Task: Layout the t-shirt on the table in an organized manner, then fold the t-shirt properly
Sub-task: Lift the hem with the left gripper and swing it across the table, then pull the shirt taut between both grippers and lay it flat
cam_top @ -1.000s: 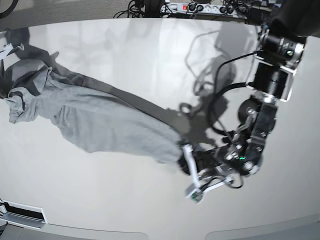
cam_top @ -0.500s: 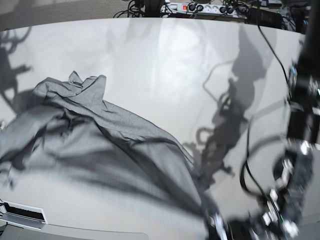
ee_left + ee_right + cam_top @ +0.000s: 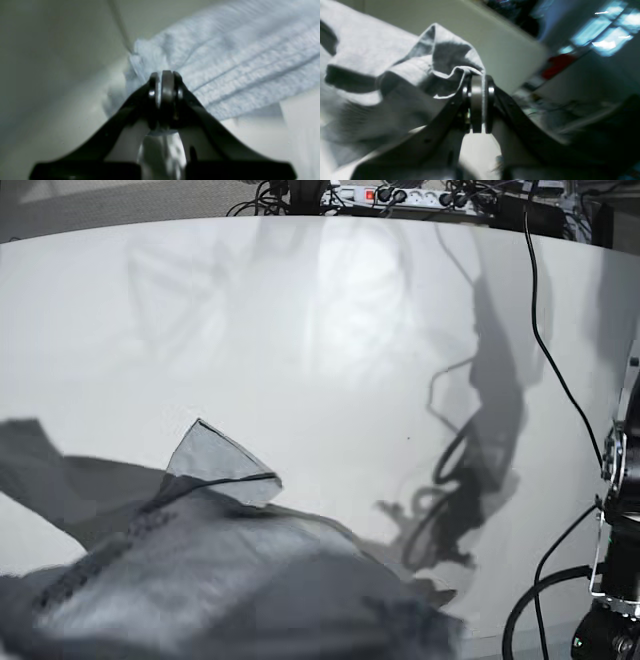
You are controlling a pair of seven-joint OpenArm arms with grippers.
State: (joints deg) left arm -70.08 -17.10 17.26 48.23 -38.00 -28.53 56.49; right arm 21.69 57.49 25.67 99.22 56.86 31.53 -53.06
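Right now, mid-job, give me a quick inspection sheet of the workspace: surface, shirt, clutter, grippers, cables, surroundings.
Surface: white table, glossy, bare over its far half.
Job's things: grey t-shirt bunched and lifted at the near edge, not laid flat.
Clutter: nothing seen.
Grippers: left gripper shut on the shirt's fabric; right gripper shut on a hemmed edge of it.
Cables: black cable hanging over the table's right side; more loop low beside the arm.
Surroundings: power strip and tangled wires beyond the far edge.
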